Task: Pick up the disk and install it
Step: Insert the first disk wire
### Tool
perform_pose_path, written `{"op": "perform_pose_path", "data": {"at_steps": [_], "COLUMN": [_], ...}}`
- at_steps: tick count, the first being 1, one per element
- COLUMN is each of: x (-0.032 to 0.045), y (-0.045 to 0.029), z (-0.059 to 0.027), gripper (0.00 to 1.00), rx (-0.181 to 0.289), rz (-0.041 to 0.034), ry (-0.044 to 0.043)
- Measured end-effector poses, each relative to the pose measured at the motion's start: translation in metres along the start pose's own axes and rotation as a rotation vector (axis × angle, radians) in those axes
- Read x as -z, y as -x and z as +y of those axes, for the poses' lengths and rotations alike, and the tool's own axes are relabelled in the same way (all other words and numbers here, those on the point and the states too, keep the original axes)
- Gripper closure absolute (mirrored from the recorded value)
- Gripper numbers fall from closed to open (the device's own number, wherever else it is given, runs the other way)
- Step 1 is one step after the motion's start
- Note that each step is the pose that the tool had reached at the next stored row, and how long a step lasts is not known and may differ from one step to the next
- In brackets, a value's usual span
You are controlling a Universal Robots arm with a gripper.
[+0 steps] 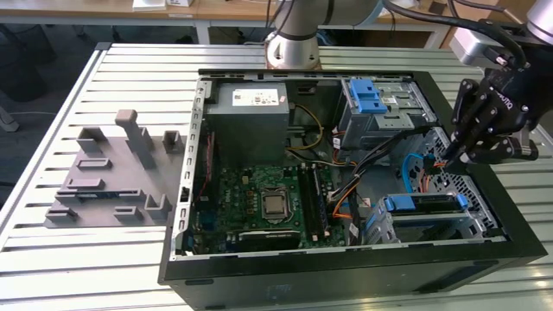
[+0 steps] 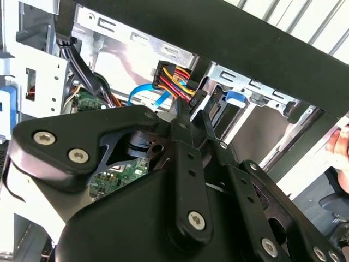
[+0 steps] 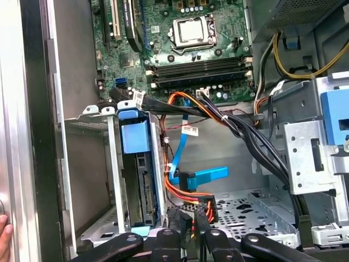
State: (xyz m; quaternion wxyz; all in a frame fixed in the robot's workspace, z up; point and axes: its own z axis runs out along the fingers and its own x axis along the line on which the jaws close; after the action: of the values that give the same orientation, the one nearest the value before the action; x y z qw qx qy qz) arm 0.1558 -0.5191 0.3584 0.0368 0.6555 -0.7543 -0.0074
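Where seated in its bay, disk [image 3: 133,180] beside pincer [image 3: 188,218]

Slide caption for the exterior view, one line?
Gripper lowered inside the open computer case, beside the drive bay holding the disk.

An open black case [image 1: 346,272] lies on a slatted table [image 1: 87,259]. Inside it are a green motherboard [image 1: 259,194], a grey power supply [image 1: 250,120] with a white sticker, and a silver cage [image 1: 380,110] with a blue latch. Orange, black and blue cables [image 3: 202,114] cross the floor. A grey fixture [image 1: 108,172] sits beside the case, toward the exterior view's left.
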Motion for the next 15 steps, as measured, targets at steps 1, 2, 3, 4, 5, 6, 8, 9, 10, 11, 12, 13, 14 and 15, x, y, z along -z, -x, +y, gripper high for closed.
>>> {"op": "perform_pose_path", "data": {"at_steps": [1, 2, 3, 4, 5, 6, 8, 9, 10, 11, 12, 13, 14, 15], "x": [-0.0006, -0.0013, -0.0020, -0.0028, -0.0034, -0.0040, -0.0051, -0.0057, -0.0059, -0.0059, -0.0059, -0.0060, -0.0059, -0.0060], "y": [0.0001, 0.0003, 0.0005, 0.0006, 0.0008, 0.0011, 0.0019, 0.0021, 0.0022, 0.0021, 0.0022, 0.0021, 0.0019, 0.0016], "z": [-0.0001, -0.0003, -0.0004, -0.0005, -0.0006, -0.0007, -0.0009, -0.0009, -0.0009, -0.0009, -0.0009, -0.0006, -0.0004, 0.0002], "gripper": [0.75, 0.75, 0.75, 0.75, 0.75, 0.75, 0.77, 0.77, 0.83, 0.84, 0.84, 0.84, 0.84, 0.84], "rx": [-0.001, -0.003, -0.004, -0.005, -0.007, -0.008, -0.009, -0.009, -0.009, -0.009, -0.005, 0.003, 0.012, 0.019], "rz": [0.0024, 0.0051, 0.0076, 0.0106, 0.0136, 0.0178, 0.0219, 0.0223, 0.0225, 0.0232, 0.0238, 0.0242, 0.0248, 0.0252], "ry": [-0.0001, -0.0002, -0.0003, -0.0006, -0.0009, -0.0015, -0.0020, -0.0021, -0.0021, -0.0022, -0.0024, -0.0030, -0.0037, -0.0045]}}
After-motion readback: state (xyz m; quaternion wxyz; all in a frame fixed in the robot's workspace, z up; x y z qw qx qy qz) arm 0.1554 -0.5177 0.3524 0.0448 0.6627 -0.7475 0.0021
